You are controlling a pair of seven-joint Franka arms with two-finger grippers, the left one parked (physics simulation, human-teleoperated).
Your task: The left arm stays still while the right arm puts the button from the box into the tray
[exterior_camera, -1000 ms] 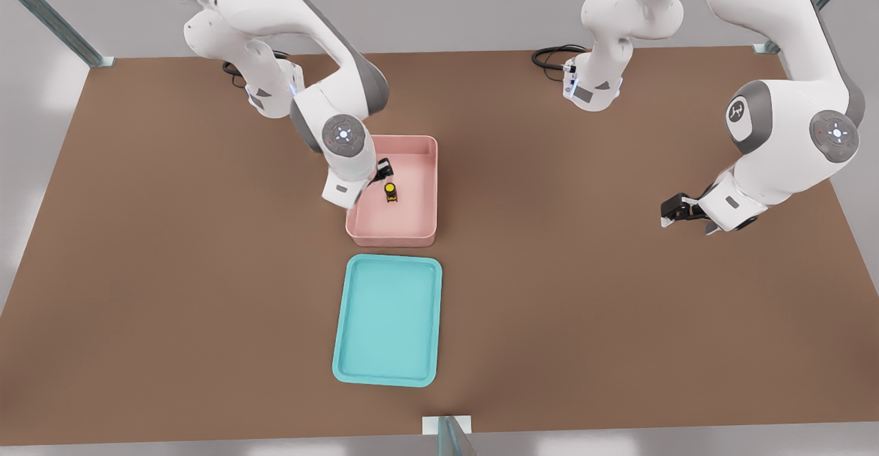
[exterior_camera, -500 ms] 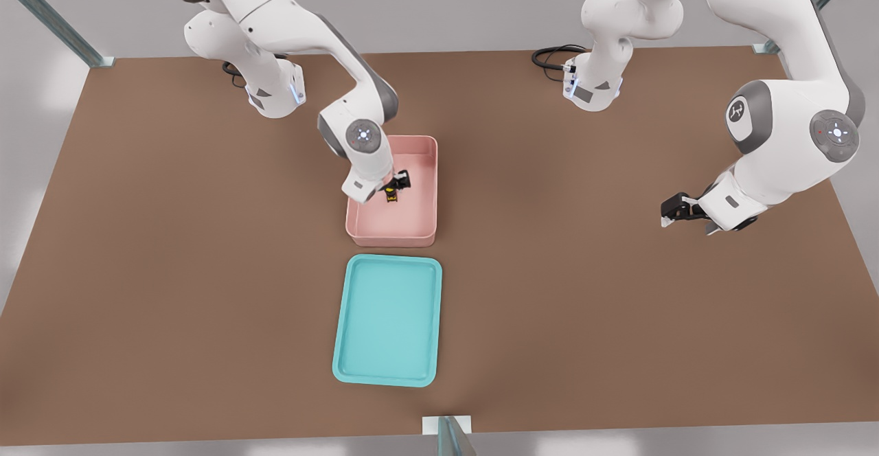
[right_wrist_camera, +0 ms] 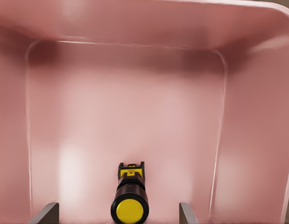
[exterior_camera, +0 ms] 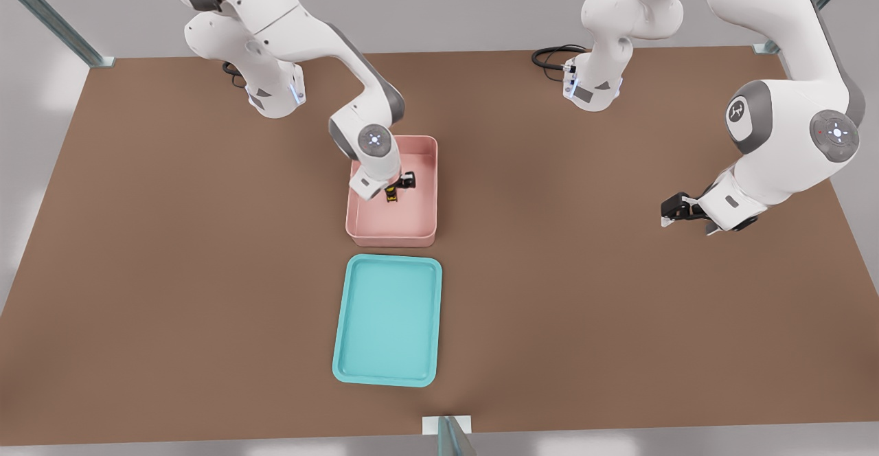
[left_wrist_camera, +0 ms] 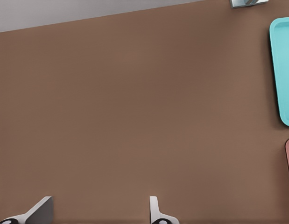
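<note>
Down inside the box we find the gripper, lowered over the button with its fingers spread wide. From the right wrist view the two fingertips stand well apart on either side of the button, and we see a clear gap between each tip and the button's body, so nothing is gripped and nothing is touched.

We read the box as smooth, pale pink plastic, rectangular with rounded corners and tall walls that catch soft highlights on a glossy floor. Near it, toward the front view's bottom, lies the tray, a shallow teal rectangle with rounded corners and a low rim, just apart from the box on the flat matte brown table.

We see the button standing on the box floor, roughly at its middle and a little toward the far side. It has a round, flat yellow cap, a dark cylindrical collar and a black base with small yellow marks.

The right arm is white, with grey joint caps.
</note>
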